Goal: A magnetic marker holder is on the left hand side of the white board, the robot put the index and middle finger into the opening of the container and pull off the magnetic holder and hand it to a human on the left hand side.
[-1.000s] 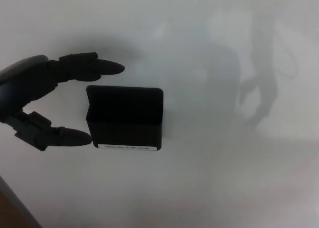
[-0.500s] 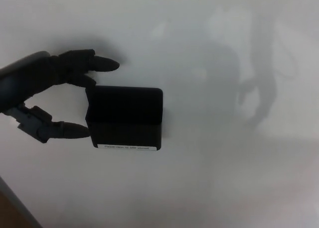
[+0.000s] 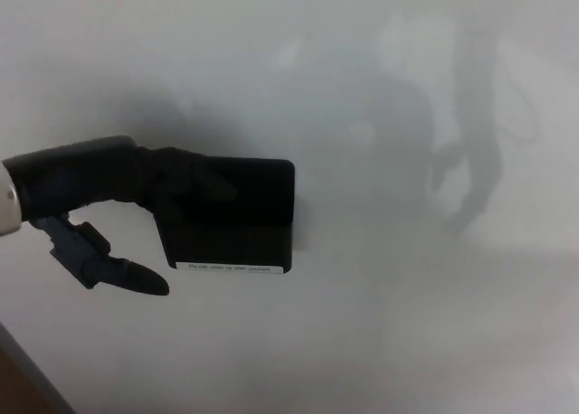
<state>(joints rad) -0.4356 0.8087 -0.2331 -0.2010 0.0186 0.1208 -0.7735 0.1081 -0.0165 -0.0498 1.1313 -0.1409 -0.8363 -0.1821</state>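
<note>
Now that its two fingers [image 3: 194, 181] have dropped from above into the holder [image 3: 231, 215], the left robot hand [image 3: 109, 197] hooks the opening, thumb [image 3: 127, 274] spread below-left; holder remains stuck on the whiteboard [image 3: 380, 324], ready for pulling.

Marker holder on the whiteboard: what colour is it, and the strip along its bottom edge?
Black holder, with a white label strip along its bottom; head view.
</note>
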